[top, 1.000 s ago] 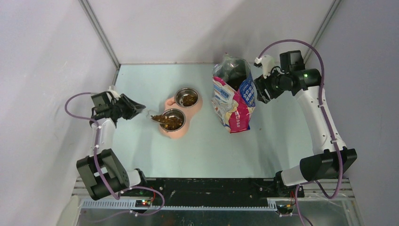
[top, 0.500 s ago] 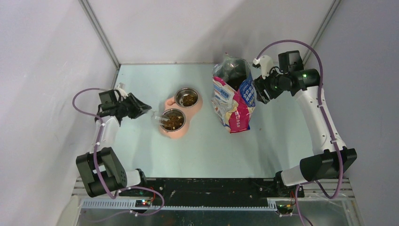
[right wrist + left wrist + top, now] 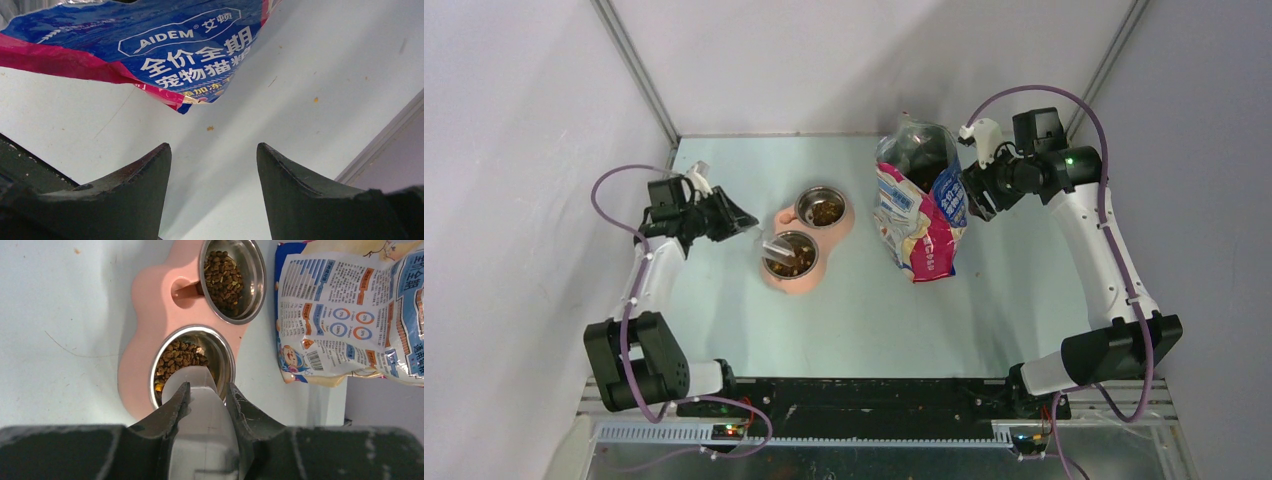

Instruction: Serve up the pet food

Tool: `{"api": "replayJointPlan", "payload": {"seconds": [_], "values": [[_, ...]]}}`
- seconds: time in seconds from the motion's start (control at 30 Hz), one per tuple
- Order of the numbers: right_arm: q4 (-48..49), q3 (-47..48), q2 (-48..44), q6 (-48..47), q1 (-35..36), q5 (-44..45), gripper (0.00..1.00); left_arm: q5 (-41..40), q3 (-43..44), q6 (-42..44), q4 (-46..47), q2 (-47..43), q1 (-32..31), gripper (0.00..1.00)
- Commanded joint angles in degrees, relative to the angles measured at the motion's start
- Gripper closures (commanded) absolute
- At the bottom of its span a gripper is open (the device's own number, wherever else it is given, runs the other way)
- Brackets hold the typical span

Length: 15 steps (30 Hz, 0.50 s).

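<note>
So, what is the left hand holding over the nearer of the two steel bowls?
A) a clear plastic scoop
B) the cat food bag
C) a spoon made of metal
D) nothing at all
A: the left hand is closed on the clear scoop, whose tip reaches over the nearer bowl, which has kibble in it.

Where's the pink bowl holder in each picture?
Top external: the pink bowl holder sits left of centre.
Left wrist: it fills the middle.
Right wrist: not in it.
Shared landmark: the cat food bag shows in all three, along the top edge in the right wrist view.
</note>
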Motion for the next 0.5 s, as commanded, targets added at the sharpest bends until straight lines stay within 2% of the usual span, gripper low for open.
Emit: {"api": "replayJointPlan", "payload": {"seconds": [0.0,0.13,0.3,0.47], "values": [[0.33,-0.08,-1.58,-0.73,0.27,0.7,0.34,-1.56,4.82,6.48,-2.95,-0.02,-2.29,1.0],[0.36,0.14,-1.37,-0.89,0.3,0.79,0.34,-3.93,8.2,11.19,-7.21,0.9,-3.84,1.0],[0.09,0.37,-1.16,-1.08,0.4,0.79,0.34,-1.92,13.71,16.46,-10.84,1.26,-5.33,1.0],[-0.03,1.05,-1.69,-0.87,0.18,0.98,0.32,-1.01,23.92,18.86,-12.93,2.12,-6.73,1.0]]}}
